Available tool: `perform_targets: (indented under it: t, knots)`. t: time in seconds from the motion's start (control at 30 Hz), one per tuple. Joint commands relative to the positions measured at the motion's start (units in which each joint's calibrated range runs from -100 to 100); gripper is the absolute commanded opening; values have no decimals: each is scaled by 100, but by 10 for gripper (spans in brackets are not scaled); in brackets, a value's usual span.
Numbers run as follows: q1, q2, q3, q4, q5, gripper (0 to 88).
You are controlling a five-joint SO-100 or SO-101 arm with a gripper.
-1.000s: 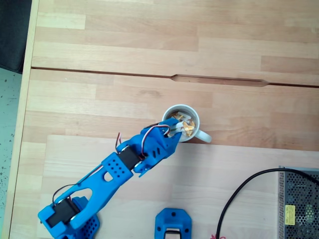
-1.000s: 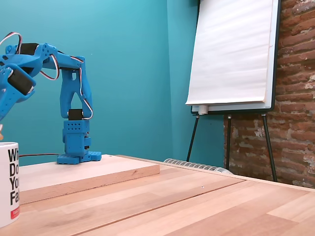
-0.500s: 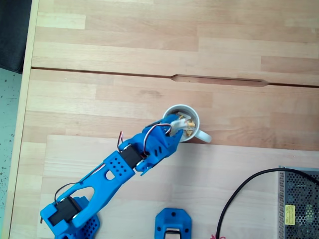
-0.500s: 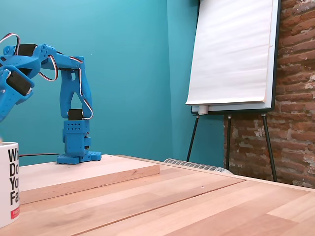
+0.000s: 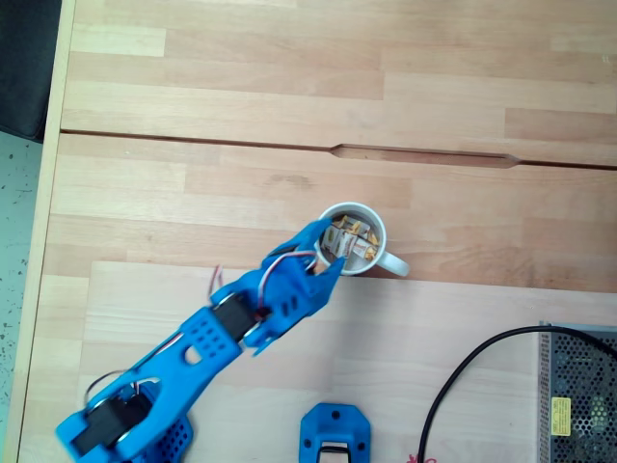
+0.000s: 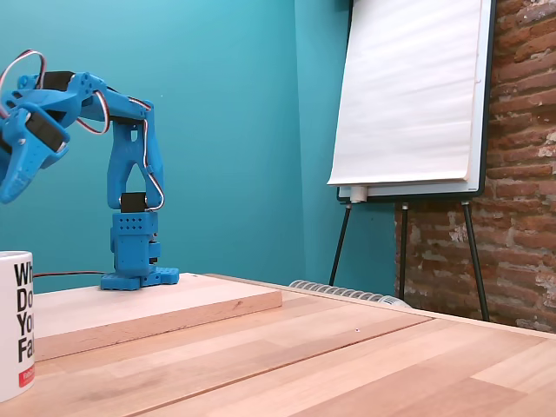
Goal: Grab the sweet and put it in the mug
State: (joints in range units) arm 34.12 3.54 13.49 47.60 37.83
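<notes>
Gripper: blue two-finger claw (image 5: 328, 243) at the mug's rim; partly open.
Sweet: small white-wrapped, orange-ended candies (image 5: 355, 234) lie inside the round white ceramic mug (image 5: 378, 258), right of the claw.

A teal wall (image 6: 234, 104) fills the far left of the side-on fixed view; a red brick wall (image 6: 521, 165) stands at right. Between them a flip chart (image 6: 408, 91) — white paper, thin dark legs — rests on its easel. Pale wooden tabletop (image 6: 347, 365) spreads near, evenly lit; from above, speckled greenish floor (image 5: 19, 251) shows at left.
</notes>
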Motion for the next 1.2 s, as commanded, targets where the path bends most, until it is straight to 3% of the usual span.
perform_targets:
  t: [0.0, 0.2, 0.7, 1.17]
  knots:
    - [-391, -1525, 1265, -34, -10, 139]
    - [-1183, -3358, 3718, -42, -15, 25]
    - [-3594, -7600, 8392, -42, 44, 34]
    - [-3942, -8168, 8651, 63, -15, 43]
